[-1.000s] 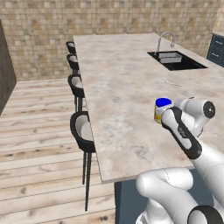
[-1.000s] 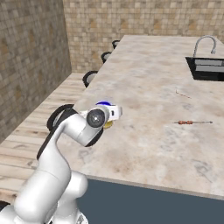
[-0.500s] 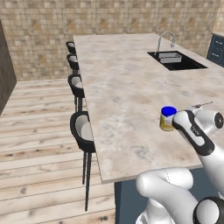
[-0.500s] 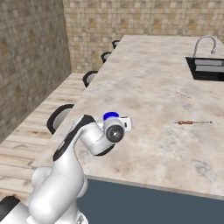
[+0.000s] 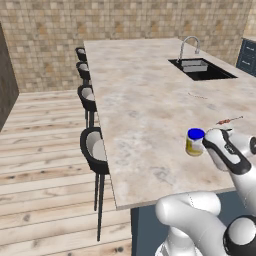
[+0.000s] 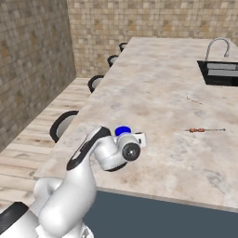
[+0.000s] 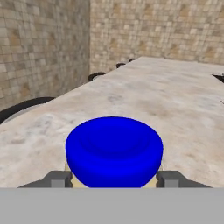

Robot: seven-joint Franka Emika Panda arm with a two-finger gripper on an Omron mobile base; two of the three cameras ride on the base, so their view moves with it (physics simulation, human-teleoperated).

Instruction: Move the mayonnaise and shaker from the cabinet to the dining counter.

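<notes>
While the mayonnaise is held upright above the dining counter, we see our gripper jaws flanking it.

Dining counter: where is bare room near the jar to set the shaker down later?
The dining counter is bare between the mayonnaise and the stools, also ahead toward the sink. A skewer lies right of the jar.

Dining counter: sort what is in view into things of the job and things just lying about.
Job:
- blue-lidded jar of yellowish mayonnaise
- long beige marble-look dining counter
- white arm's two-finger gripper, straddling the jar

Lying about:
- thin reddish skewer
- inset sink with curved faucet
- dark round stools
</notes>
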